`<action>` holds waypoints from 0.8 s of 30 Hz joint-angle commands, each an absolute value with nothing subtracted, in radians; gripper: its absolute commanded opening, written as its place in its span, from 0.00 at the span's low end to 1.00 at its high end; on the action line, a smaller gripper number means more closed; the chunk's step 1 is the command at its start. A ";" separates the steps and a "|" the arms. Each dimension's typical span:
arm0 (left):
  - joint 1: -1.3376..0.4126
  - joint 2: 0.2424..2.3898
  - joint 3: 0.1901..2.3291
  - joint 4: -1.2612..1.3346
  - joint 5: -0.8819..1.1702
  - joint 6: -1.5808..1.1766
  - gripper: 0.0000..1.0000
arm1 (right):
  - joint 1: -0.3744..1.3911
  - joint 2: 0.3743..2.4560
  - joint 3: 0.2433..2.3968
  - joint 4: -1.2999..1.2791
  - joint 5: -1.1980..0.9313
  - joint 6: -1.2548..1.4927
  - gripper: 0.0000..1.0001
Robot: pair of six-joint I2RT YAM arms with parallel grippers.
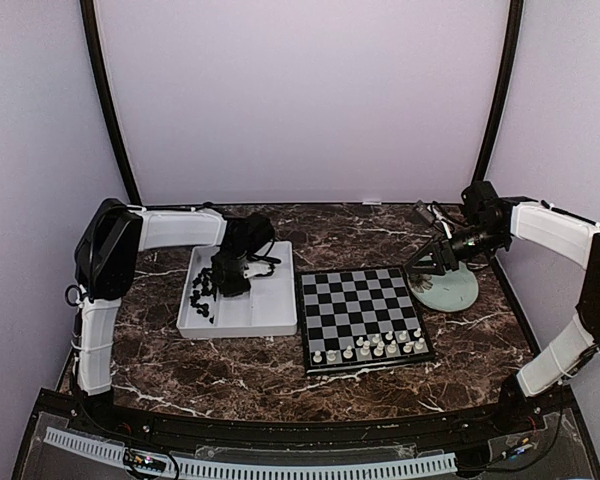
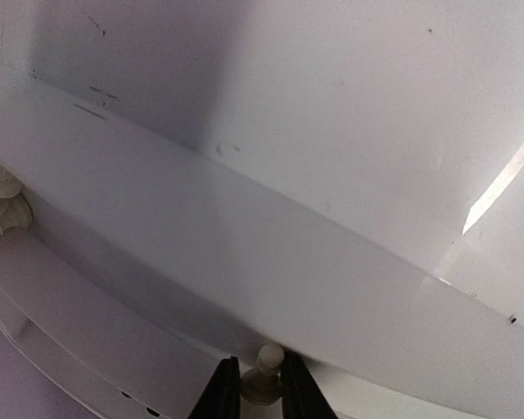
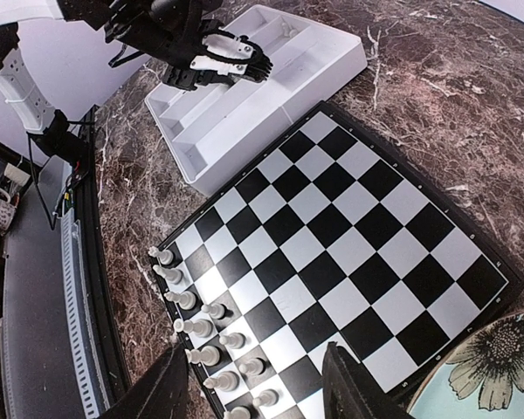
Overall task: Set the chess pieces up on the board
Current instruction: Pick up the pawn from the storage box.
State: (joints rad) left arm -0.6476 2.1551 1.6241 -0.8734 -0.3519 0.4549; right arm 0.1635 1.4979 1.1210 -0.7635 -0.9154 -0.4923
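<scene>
In smooth white tray (image 2: 332,175), left pincer (image 2: 260,360) gripping knob-topped pale pawn (image 2: 264,379)

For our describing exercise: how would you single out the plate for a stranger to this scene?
On the marble table, find the chessboard. Just off its far right corner lies the plate. It alone is round, pale green with a flower print.
</scene>
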 commanded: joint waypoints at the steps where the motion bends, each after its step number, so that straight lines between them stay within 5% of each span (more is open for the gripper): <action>1: -0.638 2.228 1.638 -0.964 -0.249 0.335 0.20 | 0.161 1.504 1.125 -0.772 -0.922 -0.502 0.54; 7: -0.633 2.269 1.680 -1.063 -0.175 0.217 0.28 | 0.163 1.502 1.125 -0.774 -0.920 -0.499 0.53; 15: -0.629 2.297 1.665 -1.110 -0.060 0.172 0.13 | 0.163 1.509 1.139 -0.779 -0.930 -0.499 0.52; 24: -0.628 2.219 1.736 -1.109 -0.098 0.155 0.08 | 0.163 1.499 1.145 -0.785 -0.925 -0.497 0.52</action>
